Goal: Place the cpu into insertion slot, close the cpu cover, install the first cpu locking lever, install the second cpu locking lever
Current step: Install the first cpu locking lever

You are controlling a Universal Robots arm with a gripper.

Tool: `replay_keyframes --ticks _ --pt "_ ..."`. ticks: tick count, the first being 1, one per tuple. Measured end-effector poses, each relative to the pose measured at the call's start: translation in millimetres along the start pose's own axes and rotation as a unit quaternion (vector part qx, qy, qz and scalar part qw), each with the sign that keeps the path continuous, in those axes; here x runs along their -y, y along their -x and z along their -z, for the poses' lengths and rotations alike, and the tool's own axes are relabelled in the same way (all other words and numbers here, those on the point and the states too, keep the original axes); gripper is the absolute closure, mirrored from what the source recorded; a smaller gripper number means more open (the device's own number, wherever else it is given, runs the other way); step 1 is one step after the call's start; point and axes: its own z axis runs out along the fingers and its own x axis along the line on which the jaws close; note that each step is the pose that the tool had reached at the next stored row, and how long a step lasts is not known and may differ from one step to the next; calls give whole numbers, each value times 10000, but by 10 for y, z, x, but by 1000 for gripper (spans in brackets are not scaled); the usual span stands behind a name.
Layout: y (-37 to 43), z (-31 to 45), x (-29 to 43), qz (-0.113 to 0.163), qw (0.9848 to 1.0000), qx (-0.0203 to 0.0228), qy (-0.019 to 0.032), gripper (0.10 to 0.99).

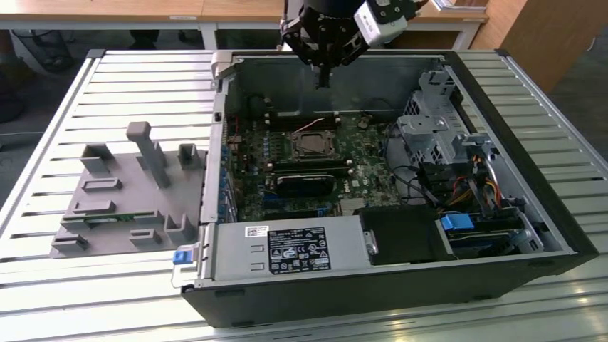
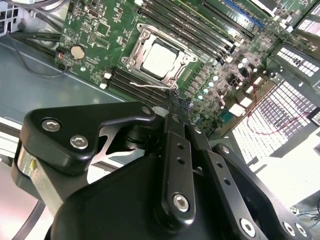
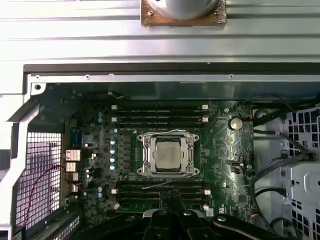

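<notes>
cpu (image 3: 167, 155) sits under the closed cpu cover (image 3: 146, 156). The gripper (image 3: 172, 193) hovers shut and empty by a loose lever wire (image 3: 157, 184). We judge the lever step is in hand; it needs precise fingertip contact.

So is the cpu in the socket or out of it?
In: the cpu lies flat inside the insertion slot, its silvery top level within the metal rim in both wrist views.
</notes>
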Motion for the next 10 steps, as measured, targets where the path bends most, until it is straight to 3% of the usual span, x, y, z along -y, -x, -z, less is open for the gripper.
replay_keyframes --ticks 10 --pt "1 -63 5 0 10000 0 0 980"
